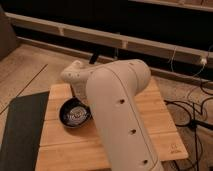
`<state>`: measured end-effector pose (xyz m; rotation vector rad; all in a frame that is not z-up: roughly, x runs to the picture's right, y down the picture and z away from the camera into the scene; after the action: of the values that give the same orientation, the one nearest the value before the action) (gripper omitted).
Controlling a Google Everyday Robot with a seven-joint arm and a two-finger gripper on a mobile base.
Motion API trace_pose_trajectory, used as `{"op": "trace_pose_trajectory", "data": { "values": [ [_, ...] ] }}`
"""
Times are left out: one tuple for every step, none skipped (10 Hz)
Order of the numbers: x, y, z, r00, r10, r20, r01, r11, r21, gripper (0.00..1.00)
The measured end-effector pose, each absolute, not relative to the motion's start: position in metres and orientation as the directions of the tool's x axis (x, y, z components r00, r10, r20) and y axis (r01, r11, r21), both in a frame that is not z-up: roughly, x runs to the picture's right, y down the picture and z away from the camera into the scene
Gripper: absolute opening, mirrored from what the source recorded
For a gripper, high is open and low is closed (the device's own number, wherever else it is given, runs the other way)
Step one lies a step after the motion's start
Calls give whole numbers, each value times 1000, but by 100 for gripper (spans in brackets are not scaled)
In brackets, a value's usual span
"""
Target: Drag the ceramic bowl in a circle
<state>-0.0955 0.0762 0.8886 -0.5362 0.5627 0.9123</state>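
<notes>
From where I stand, the wooden tabletop (150,115) is the thing to steer by, a pale slatted board set on the floor. The ceramic bowl (75,112) sits on the left part of that tabletop, upright, glossy black with pale rings showing inside, close to the left edge but fully on the wood. The robot's thick cream arm (120,110) rises from the near edge of the tabletop and leans across its middle, covering much of the board and meeting the bowl's right side in my line of sight. Its rounded wrist (74,72) hangs over the far left corner of the tabletop. The gripper (82,96) comes down from there to the bowl's far right rim, mostly covered by the arm. Whether it is spread, pressed together or pinching the rim, I cannot tell. A dark mat (22,130) lies flat just beside the left edge of the tabletop. Black cables (192,107) trail on the floor off the right edge, and a white plug (204,61) sits further back on that side.
</notes>
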Motion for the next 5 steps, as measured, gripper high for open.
{"op": "trace_pose_trajectory", "data": {
  "values": [
    [-94,66,894,492,582,-648,-842,507,-184,0],
    [-95,58,901,496,586,-641,-841,507,-187,0],
    [-101,51,910,512,585,-629,-834,513,-202,0],
    [-110,49,917,531,578,-620,-825,519,-223,0],
    [-125,48,924,563,565,-603,-806,535,-251,0]
  ]
}}
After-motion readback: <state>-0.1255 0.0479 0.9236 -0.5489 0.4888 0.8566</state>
